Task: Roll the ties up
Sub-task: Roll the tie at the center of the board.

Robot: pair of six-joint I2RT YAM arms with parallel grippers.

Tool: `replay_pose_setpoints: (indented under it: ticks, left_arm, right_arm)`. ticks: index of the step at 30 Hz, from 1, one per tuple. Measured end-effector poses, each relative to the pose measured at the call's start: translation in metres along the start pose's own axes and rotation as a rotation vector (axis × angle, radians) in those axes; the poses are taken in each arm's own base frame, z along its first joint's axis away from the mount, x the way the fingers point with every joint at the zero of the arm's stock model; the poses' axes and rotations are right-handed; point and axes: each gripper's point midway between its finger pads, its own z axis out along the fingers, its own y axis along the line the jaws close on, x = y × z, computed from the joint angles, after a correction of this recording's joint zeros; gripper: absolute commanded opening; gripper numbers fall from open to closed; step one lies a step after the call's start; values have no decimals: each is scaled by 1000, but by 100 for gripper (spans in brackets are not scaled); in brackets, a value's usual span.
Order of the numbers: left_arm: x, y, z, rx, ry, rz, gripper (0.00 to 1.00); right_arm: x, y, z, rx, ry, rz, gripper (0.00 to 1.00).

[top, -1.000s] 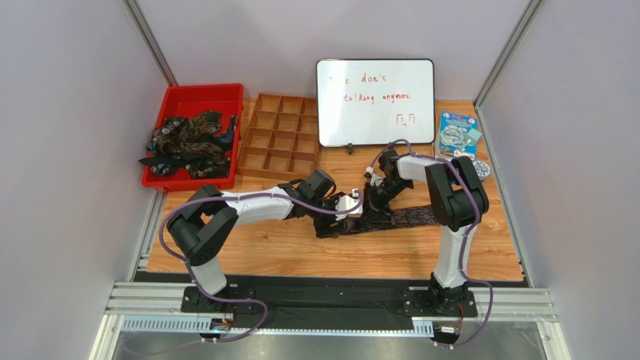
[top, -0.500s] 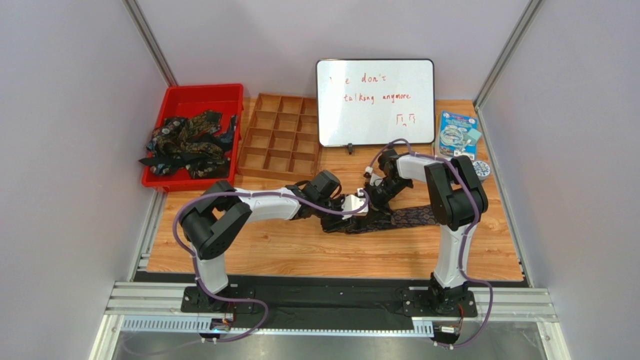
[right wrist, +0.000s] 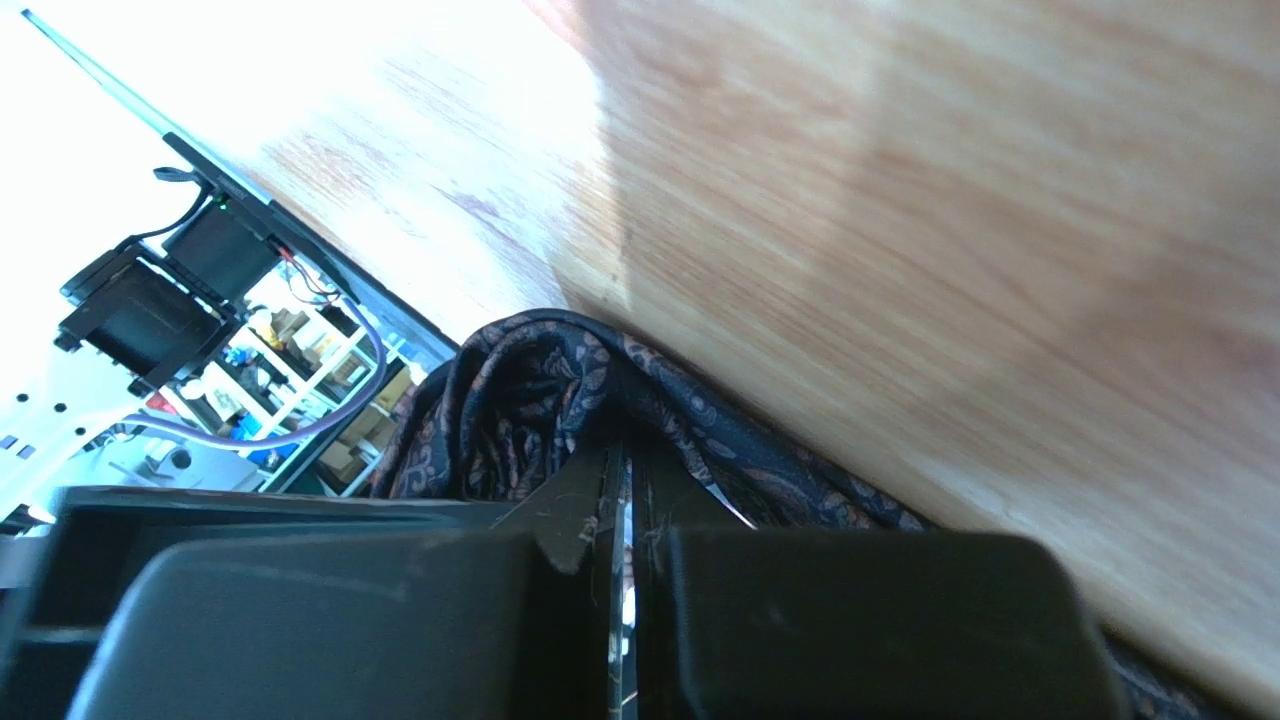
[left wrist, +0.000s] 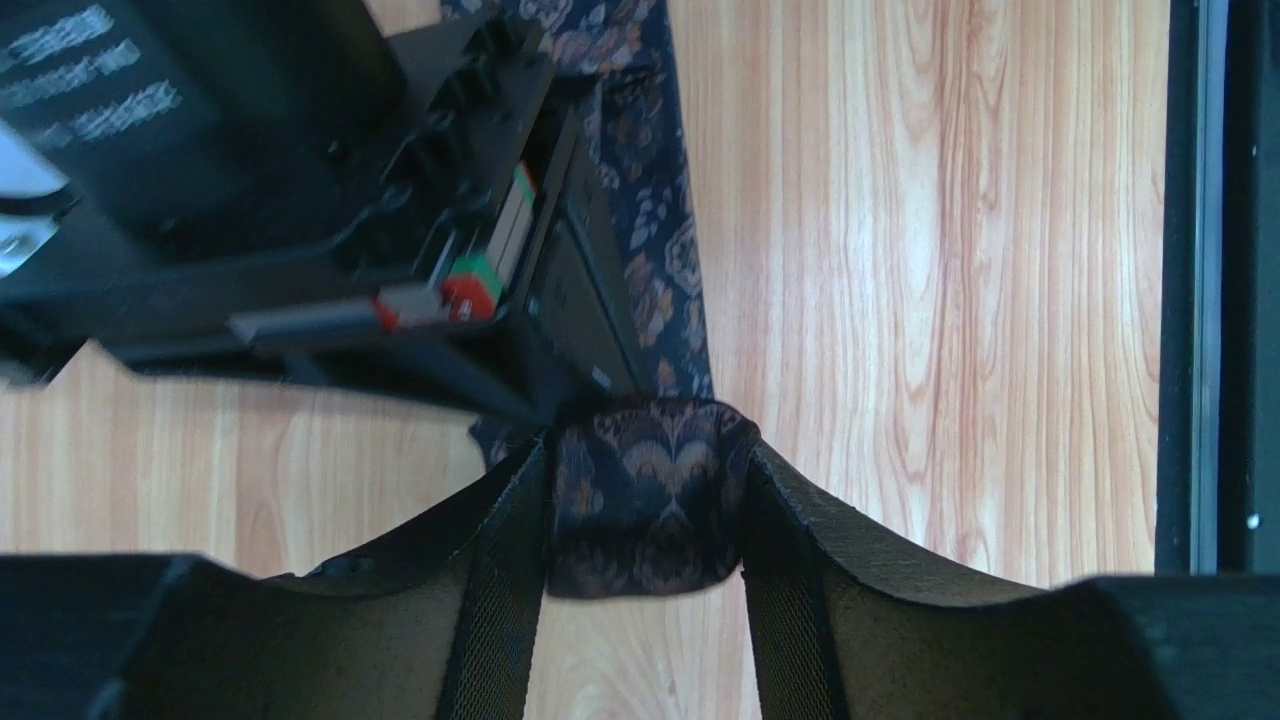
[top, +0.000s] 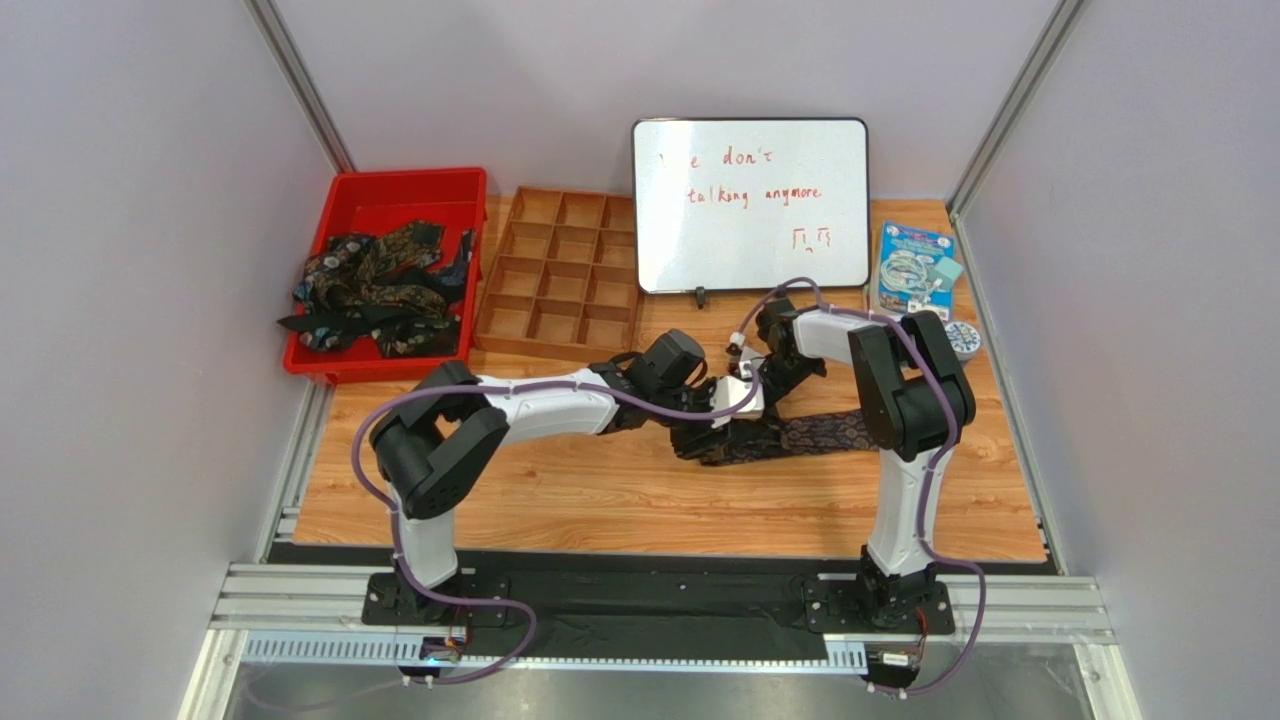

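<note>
Wooden table, enclosed by pale lilac walls, two arms mounted at its near edge. Far left corner: one red bin holding a loose heap of dark patterned ties, some fabric hanging over its left rim. Just right of the bin: one wooden tray divided into small square compartments. Far edge, centre: one whiteboard, upright, with red handwriting. Far right corner: one blue packet, lying flat, with a small round disc near it toward the right edge. Middle of the table: one tie, dark with a paisley print, lying flat and running toward the right edge, its left end wound into a short roll. Left gripper: reaches in from the left, fingers clamped on either side of the roll, both pads touching the fabric. Right gripper: comes down from the far side, fingers pressed fully together, tips set against the tie just beside the roll; whether any cloth is nipped between them cannot be told. The two grippers sit close together over the rolled end.
</note>
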Motion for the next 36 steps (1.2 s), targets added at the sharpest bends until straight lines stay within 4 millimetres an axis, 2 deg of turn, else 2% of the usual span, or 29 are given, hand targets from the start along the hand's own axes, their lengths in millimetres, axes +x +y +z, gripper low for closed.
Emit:
replay_pose_setpoints:
  ticks: [3, 6, 10, 13, 18, 23, 27, 32, 36]
  left_arm:
    - [1, 0, 13, 16, 2, -12, 54]
    - [5, 5, 16, 12, 5, -26, 49]
    - [5, 8, 17, 1, 1, -21, 33]
    - [6, 9, 17, -3, -1, -17, 27]
    - [8, 9, 16, -6, 7, -8, 25]
    - [10, 6, 17, -3, 20, 23, 24]
    - [31, -2, 19, 10, 87, 13, 23]
    - [32, -2, 20, 13, 93, 35, 23]
    - [32, -1, 20, 12, 96, 44, 22]
  right_arm:
    - [-2, 2, 1, -14, -3, -10, 0]
    - [-2, 2, 0, -27, -2, -21, 0]
    - [-2, 2, 0, -40, -1, -30, 0]
    - [-2, 2, 0, -46, -1, -35, 0]
    - [-1, 3, -2, -49, -4, -38, 1]
    - [2, 1, -5, -30, 0, -36, 6]
    - [17, 5, -18, -40, 30, -25, 13]
    - [32, 15, -39, -88, 44, -34, 19]
    - [34, 15, -47, -105, 38, -19, 23]
